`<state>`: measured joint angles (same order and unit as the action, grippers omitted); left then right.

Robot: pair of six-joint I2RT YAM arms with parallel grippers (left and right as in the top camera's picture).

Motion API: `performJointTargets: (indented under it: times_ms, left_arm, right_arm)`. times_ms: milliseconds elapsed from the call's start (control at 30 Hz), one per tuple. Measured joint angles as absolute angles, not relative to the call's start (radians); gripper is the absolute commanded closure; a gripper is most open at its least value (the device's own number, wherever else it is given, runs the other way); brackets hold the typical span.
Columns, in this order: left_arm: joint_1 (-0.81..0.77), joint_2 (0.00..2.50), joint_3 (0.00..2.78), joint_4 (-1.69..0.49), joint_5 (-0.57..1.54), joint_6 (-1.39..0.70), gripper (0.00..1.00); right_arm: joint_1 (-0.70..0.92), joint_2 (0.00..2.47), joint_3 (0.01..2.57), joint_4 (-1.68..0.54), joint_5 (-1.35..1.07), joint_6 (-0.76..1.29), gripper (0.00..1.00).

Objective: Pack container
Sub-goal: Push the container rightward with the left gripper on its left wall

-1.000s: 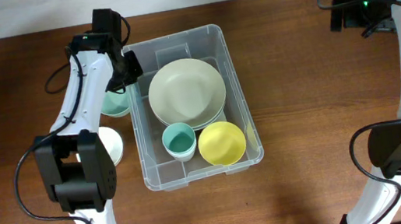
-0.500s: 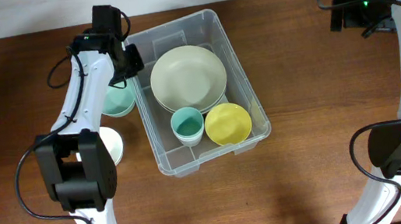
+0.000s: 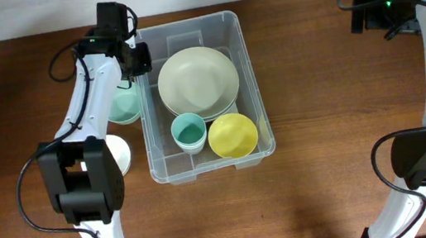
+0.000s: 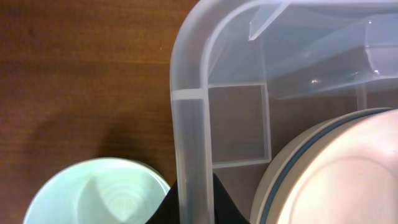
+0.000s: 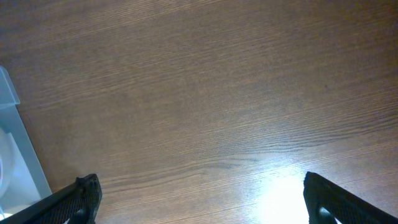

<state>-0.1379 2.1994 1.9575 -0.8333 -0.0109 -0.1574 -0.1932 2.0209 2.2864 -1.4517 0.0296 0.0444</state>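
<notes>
1. The container (image 3: 185,38) sits on the brown wooden table (image 3: 322,120), a little left of the middle, with its long sides running from far to near.
2. A cream plate (image 3: 198,82) fills the far half of the container and lies on top of at least one more plate, whose grey-blue edge shows in the left wrist view.
3. A teal cup (image 3: 188,131) stands upright in the near left part of the container. A yellow bowl (image 3: 233,135) sits just beside it on the right, and both overlap the near edge of the plates from above.
4. The left gripper (image 3: 136,60) is at the container's left wall, close to the far left corner. In the wrist view one dark finger (image 4: 166,208) is outside the wall and the other is inside, so it is clamped on that wall.
5. A mint-green bowl (image 3: 123,105) stands open side up on the table just outside the left wall, partly under the left arm.
6. A white bowl (image 3: 118,153) stands nearer, to the left of the container and apart from it.
7. The right gripper (image 5: 205,205) hangs over bare table at the far right, well apart from the container. Its fingers are spread wide and hold nothing.
</notes>
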Motion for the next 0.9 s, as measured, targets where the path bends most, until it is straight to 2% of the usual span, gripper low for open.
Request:
performJointTargets:
  times_ms: [233, 300, 333, 467, 900]
  left_arm:
    - [-0.138, 2.199, 1.958, -0.805, -0.010, -0.112, 0.90]
    - [-0.138, 2.199, 1.958, -0.796, -0.011, -0.105, 0.70]
    - [-0.138, 2.199, 1.958, -0.795, -0.012, -0.094, 0.52]
    - [-0.138, 2.199, 1.958, -0.777, -0.015, -0.075, 0.35]
    - [-0.121, 2.199, 1.986, -0.822, 0.012, -0.072, 0.32]
  right_arm:
    - [-0.193, 2.021, 2.286, -1.452, 0.030, 0.044, 0.01]
    - [-0.193, 2.021, 2.286, -1.452, 0.030, 0.045, 0.01]
    - [-0.193, 2.021, 2.286, -1.452, 0.030, 0.045, 0.01]
    - [-0.193, 2.021, 2.286, -1.452, 0.030, 0.044, 0.01]
    - [-0.193, 2.021, 2.286, -1.452, 0.030, 0.044, 0.01]
